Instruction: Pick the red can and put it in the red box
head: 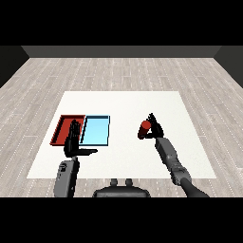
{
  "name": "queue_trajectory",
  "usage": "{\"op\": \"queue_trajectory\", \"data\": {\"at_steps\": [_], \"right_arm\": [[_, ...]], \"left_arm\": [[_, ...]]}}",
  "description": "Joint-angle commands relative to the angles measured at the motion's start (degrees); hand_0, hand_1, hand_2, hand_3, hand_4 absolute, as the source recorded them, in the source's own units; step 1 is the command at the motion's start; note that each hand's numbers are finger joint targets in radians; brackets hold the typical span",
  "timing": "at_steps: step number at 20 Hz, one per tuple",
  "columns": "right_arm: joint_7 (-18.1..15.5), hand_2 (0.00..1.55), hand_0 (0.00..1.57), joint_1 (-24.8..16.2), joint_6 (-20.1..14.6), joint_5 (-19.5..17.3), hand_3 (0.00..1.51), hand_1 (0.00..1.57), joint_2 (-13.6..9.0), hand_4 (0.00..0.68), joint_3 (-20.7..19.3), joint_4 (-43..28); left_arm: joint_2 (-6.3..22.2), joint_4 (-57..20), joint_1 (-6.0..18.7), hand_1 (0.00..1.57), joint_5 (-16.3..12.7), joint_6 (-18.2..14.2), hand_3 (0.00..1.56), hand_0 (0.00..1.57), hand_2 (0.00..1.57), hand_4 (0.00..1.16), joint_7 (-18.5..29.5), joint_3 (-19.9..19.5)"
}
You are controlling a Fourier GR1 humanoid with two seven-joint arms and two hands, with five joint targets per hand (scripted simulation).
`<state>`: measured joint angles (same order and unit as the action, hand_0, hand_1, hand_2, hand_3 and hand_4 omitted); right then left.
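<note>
- The red can (144,128) is sitting right of the frame's centre, tilted, with the right hand (155,128) curling round it from the right side.
- The right forearm (172,160) is reaching up from the lower right corner, lying over the right half of the white desk (123,104).
- Whether the can is touching the desk or being held just above it cannot be told.
- The red tray (60,128) is lying at the left of the frame, its left edge near the desk's left edge.
- The light blue tray (97,128) is lying just beside the red tray on its right, their long sides running next to each other.
- The left hand (73,142) is standing with fingers straight and apart from the thumb, which is pointing right; it is overlapping the lower right corner of the red tray.
- A wide bare strip of desk is lying between the light blue tray's right edge and the can.
- The upper part of the desk, above both trays and the can, is showing bare white up to its far edge.
</note>
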<state>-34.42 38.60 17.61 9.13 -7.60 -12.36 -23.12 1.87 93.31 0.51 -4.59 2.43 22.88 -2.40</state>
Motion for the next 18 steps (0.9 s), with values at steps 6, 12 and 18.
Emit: {"op": "queue_trajectory", "data": {"at_steps": [6,12,18], "right_arm": [[-1.91,0.00,0.00,7.32,-1.04,-0.72,0.00,0.00,0.75,0.000,-1.26,8.60],[-0.51,0.00,0.00,6.93,-3.01,-1.40,0.00,0.00,3.24,0.000,-0.17,7.03],[-5.14,0.00,0.00,5.31,-6.29,-3.95,0.00,0.00,1.95,0.000,0.41,11.10]], "left_arm": [[1.32,-1.46,2.78,0.00,-1.41,0.86,0.00,0.00,0.00,0.00,-1.26,-1.61],[1.31,-4.82,1.23,0.00,-1.40,1.57,0.00,0.00,0.00,0.00,3.63,-2.80],[0.92,-2.87,0.37,0.00,-0.56,1.00,0.00,0.00,0.00,0.00,3.27,-1.92]]}}
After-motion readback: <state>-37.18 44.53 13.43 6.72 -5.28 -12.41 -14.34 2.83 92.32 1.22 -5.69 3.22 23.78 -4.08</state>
